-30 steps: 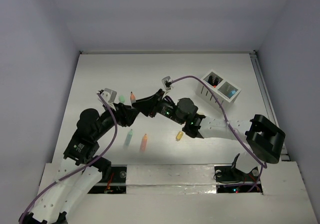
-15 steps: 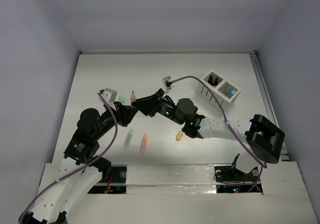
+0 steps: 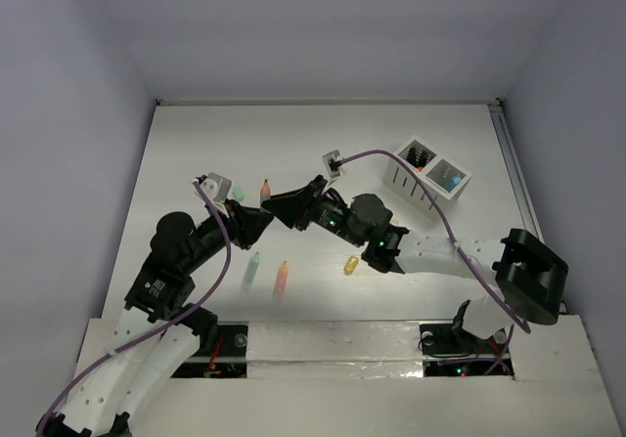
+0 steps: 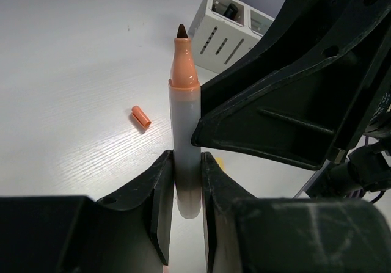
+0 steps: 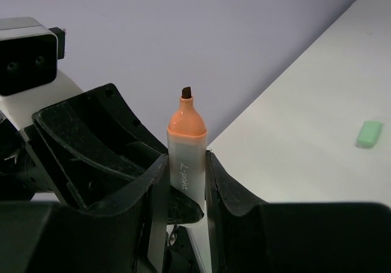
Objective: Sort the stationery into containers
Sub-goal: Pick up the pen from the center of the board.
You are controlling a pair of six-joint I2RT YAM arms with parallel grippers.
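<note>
Seemingly 1 orange-tipped marker (image 4: 185, 132) between left fingers (image 4: 160, 200) and right fingers (image 5: 156, 206)

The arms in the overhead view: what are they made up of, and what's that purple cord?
The left arm and right arm both have smooth white links joined by bulky black joints. A purple cable runs along each arm to a small white camera box near its tip.

White table (image 3: 245, 144): loose markers (image 3: 281, 278), orange cap (image 4: 141, 116), box (image 3: 430, 173)
</note>
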